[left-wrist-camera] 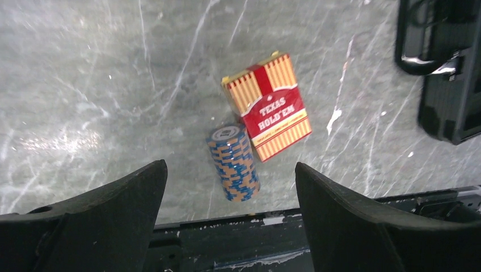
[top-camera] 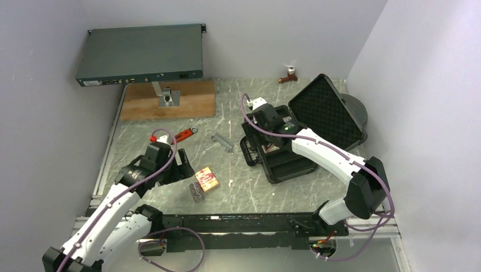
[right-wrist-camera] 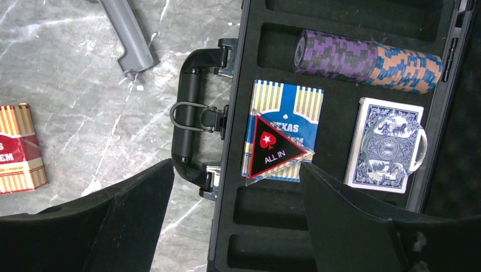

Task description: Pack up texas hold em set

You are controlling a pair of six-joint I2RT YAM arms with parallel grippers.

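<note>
Left gripper [left-wrist-camera: 230,167] gapes wide over a chip stack [left-wrist-camera: 233,164] lying just beside the red-orange card box [left-wrist-camera: 271,107] on the desk [left-wrist-camera: 85,85], near left. Right gripper [right-wrist-camera: 237,165], also wide, hovers above the open case [right-wrist-camera: 252,62], its triangle [right-wrist-camera: 275,148] atop the blue-yellow box [right-wrist-camera: 286,99].

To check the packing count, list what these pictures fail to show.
Top view: right arm covers much of the black plastic case.
Right wrist view: the red-and-yellow card box is cut by the left edge.
Top view: small red object by far wall, too small to identify.
</note>
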